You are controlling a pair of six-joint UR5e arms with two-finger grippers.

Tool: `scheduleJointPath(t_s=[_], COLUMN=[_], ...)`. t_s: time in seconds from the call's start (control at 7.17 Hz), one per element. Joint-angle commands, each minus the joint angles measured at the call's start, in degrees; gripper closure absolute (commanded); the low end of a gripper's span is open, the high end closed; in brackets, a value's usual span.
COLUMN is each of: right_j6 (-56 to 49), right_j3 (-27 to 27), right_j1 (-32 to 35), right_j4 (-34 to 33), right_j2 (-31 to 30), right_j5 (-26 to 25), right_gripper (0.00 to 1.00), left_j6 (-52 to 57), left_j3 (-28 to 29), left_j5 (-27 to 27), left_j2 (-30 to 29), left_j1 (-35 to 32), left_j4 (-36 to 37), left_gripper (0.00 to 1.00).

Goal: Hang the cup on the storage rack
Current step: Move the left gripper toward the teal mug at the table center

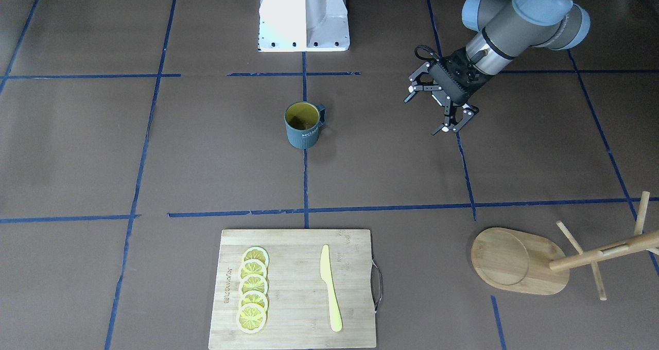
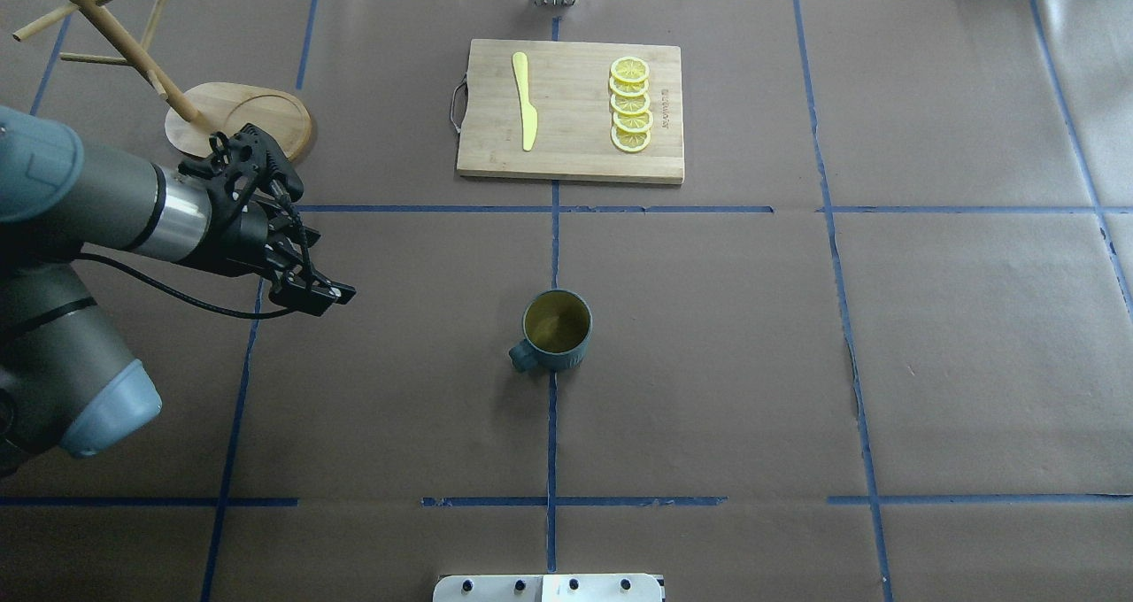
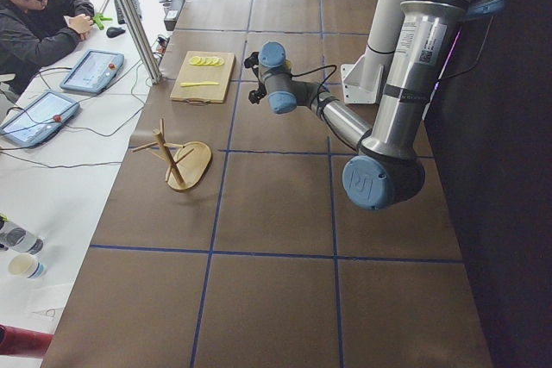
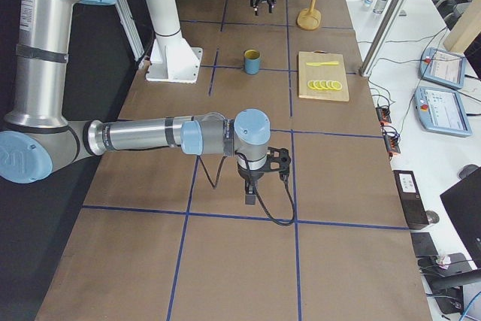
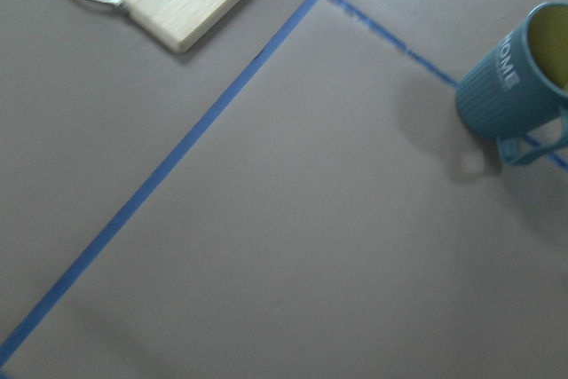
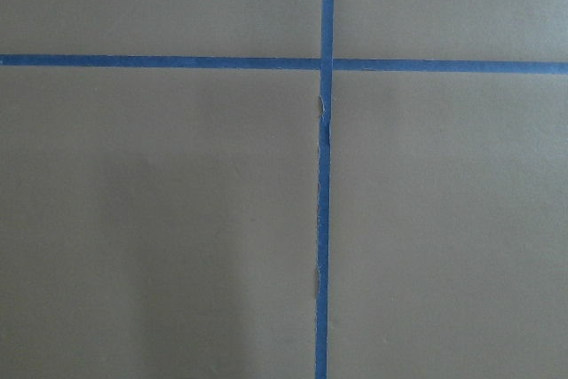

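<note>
The cup (image 1: 304, 127) is a dark teal ribbed mug, yellow inside, with "HOME" on its side. It stands upright at the table's middle (image 2: 556, 329) and shows at the right edge of the left wrist view (image 5: 510, 86). The storage rack (image 1: 515, 260), a bamboo mug tree with an oval base, stands at the far left (image 2: 248, 119). My left gripper (image 1: 428, 114) is open and empty, above the table left of the cup (image 2: 323, 239). My right gripper (image 4: 259, 178) shows only in the right side view, high over the table far from the cup. It is open.
A bamboo cutting board (image 2: 571, 142) with several lemon slices (image 2: 630, 104) and a yellow knife (image 2: 524, 97) lies at the far middle. The robot's white base (image 1: 304, 15) is at the near edge. A person (image 3: 34, 23) sits beyond the table.
</note>
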Motion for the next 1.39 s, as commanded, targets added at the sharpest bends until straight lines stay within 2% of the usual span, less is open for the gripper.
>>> scheduleJointPath(t_s=[0.0, 0.42, 0.7, 0.84, 1.25], right_j6=[0.15, 1.03, 1.03, 1.03, 1.03], right_j3=[-0.03, -0.29, -0.47, -0.47, -0.38], right_j1=[-0.06, -0.06, -0.06, -0.06, -0.06], right_j4=[0.01, 0.1, 0.1, 0.19, 0.19], right_j2=[-0.01, 0.08, 0.08, -0.01, 0.08], right_j5=[0.58, 1.11, 1.12, 1.12, 1.47], right_gripper=[0.0, 0.0, 0.0, 0.0, 0.0], left_j6=[-7.6, -7.16, -7.34, -7.42, -7.08], left_j3=[0.87, 1.31, 5.5, 8.14, 14.13], left_j5=[13.3, 25.09, 32.74, 34.78, 34.98], left_j2=[-0.33, -1.03, -5.41, -8.04, -8.59], left_j1=[9.69, 20.16, 25.18, 26.07, 26.08], left_j4=[-9.26, -9.63, -9.71, -10.32, -18.22], left_gripper=[0.0, 0.01, 0.01, 0.01, 0.01])
